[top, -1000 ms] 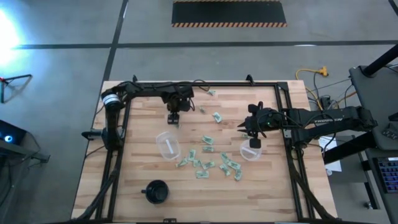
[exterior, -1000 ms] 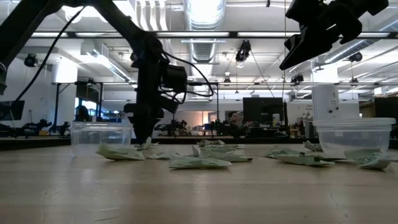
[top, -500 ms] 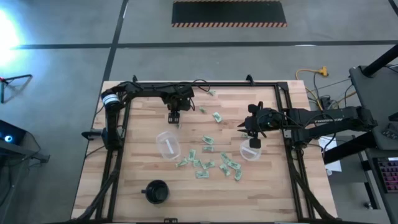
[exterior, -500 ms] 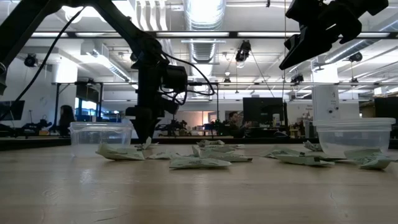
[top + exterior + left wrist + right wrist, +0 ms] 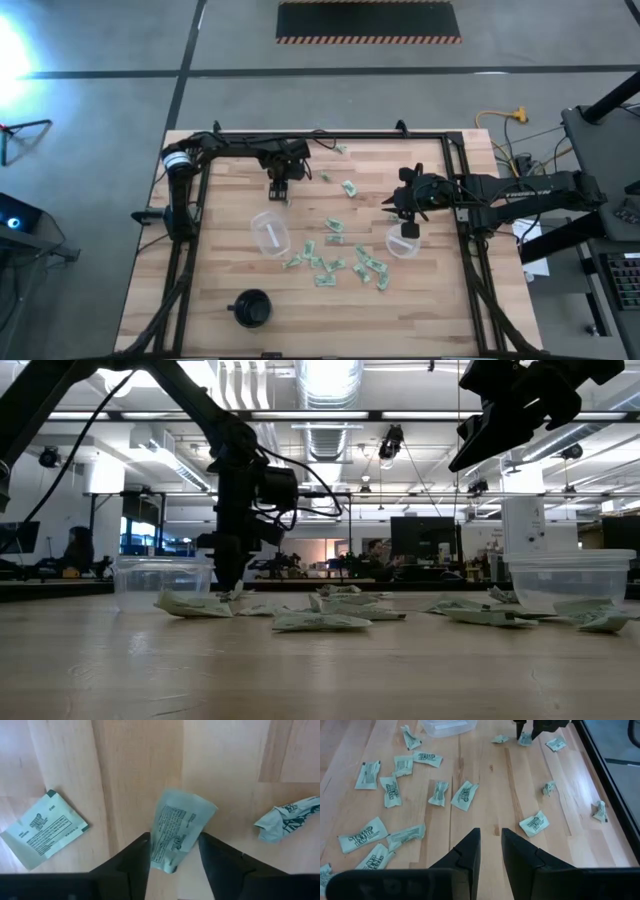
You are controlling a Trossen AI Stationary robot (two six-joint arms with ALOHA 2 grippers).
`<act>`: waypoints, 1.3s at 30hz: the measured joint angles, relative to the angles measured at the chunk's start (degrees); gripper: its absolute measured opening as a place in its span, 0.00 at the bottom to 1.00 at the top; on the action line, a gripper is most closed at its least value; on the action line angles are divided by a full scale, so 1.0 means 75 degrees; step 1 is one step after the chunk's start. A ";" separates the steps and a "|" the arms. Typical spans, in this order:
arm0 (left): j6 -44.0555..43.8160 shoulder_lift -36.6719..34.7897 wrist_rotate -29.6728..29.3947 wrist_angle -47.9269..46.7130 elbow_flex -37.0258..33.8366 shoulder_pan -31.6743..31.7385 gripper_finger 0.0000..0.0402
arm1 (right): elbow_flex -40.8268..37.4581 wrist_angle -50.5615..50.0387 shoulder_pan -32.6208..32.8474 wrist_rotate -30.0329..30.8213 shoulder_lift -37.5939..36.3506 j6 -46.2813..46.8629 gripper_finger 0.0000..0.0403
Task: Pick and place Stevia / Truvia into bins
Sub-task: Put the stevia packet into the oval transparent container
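I see a table (image 5: 220, 270) of pale butcher-block wood, smooth and matt. The packets (image 5: 176, 830) are thin printed paper, creased, some crumpled. My 2 bins (image 5: 271, 233) are clear plastic with a slight gloss. The gripper fingers (image 5: 127, 865) look like matt black plastic, I think.
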 joint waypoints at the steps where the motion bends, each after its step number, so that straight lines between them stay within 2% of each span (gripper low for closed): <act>1: 0.0000 0.0003 0.0000 -0.0021 0.0012 -0.0005 0.34 | 0.0000 0.0000 0.0000 0.0000 0.0000 0.0003 0.17; 8: -0.0035 0.0014 0.0061 -0.0084 0.0024 -0.0018 0.14 | 0.0000 0.0000 0.0000 0.0000 0.0000 0.0032 0.17; 15: -0.0195 -0.0080 -0.0123 -0.0081 0.0010 -0.0029 0.02 | 0.0000 -0.0003 0.0000 0.0000 0.0000 0.0032 0.17; 24: -0.0541 -0.0833 -0.0134 -0.0143 0.0013 -0.0083 0.02 | 0.0000 -0.0009 0.0000 0.0000 0.0000 0.0032 0.17; 29: -0.0784 -0.1393 -0.0103 -0.0571 0.0016 -0.0307 0.02 | -0.0003 -0.0006 -0.0003 0.0003 0.0000 0.0001 0.17; 39: -0.1770 -0.2885 0.0121 -0.1296 -0.0278 -0.1436 0.02 | -0.0003 0.0049 -0.0003 0.0003 0.0000 -0.0018 0.17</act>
